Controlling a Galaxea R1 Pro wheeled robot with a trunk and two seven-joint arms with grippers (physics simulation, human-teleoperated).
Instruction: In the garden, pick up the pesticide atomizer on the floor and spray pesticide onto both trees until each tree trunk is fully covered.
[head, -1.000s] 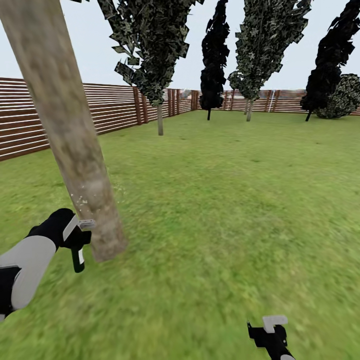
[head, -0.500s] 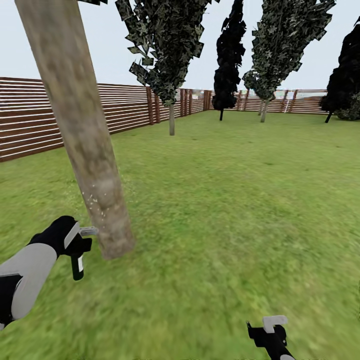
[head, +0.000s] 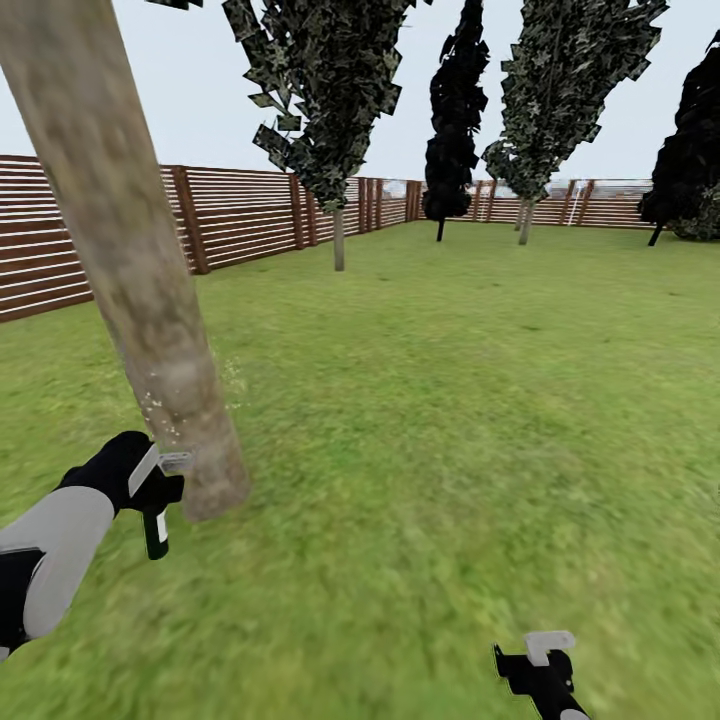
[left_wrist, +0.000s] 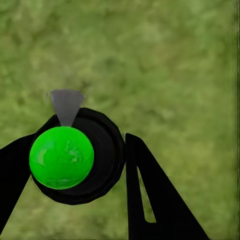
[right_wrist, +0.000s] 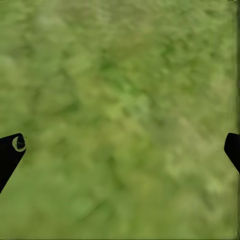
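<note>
A thick, pale mottled tree trunk (head: 130, 270) leans up the left of the head view, its base in the grass. My left gripper (head: 153, 487) is shut on the pesticide atomizer (head: 156, 525), a dark bottle with a white label that hangs below it. Its grey trigger head (head: 176, 462) points at the trunk's lowest part, almost touching. Small white specks dot the bark just above the nozzle. In the left wrist view the atomizer (left_wrist: 62, 157) sits between the black fingers (left_wrist: 150, 200). My right gripper (head: 540, 668) hangs low at the bottom right, open over the grass (right_wrist: 120, 120).
A red-brown slat fence (head: 250, 215) runs along the left and far side of the lawn. A thinner-trunked leafy tree (head: 338, 235) stands by the fence, with narrow dark trees (head: 452, 140) further back. Open grass (head: 450, 400) stretches to the right.
The whole head view has shifted. The trunk now sits further left than half a second ago, and a fence post has come out from behind it. Both grippers keep their places in the picture.
</note>
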